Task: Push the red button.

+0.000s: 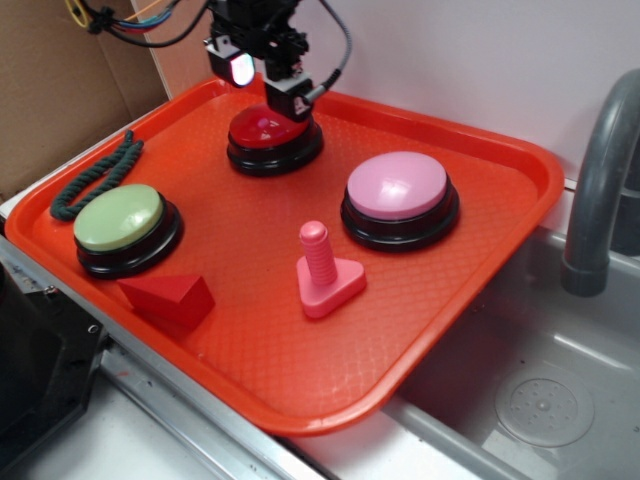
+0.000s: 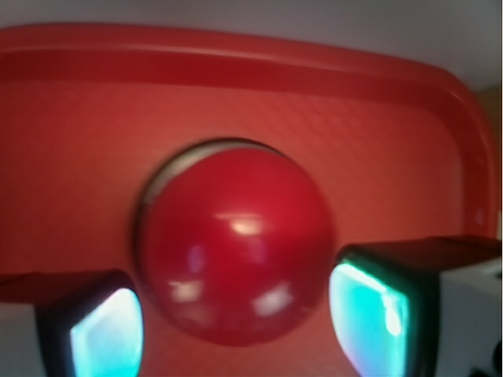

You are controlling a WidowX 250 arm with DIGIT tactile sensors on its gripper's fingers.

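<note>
The arm comes down from the top of the scene, wrist pointing straight down. Its hand (image 1: 268, 85) hangs low with the two fingers (image 2: 106, 334) spread wide apart, nothing gripped between them, their pads glowing pale blue-white in the wrist view.

Tray (image 1: 480, 300) lying beside the sink (image 1: 560, 400), carrying all items. Red button (image 1: 262, 130) sitting at the tray's rear, under the gripper (image 1: 262, 85). Pink button (image 1: 400, 200) sitting to its right and nearer the front. Green button (image 1: 125, 228) sitting at left, rope (image 1: 95, 178) lying behind it, wedge block (image 1: 168, 298) lying before it. Peg stand (image 1: 325, 272) standing before the pink button.
</note>
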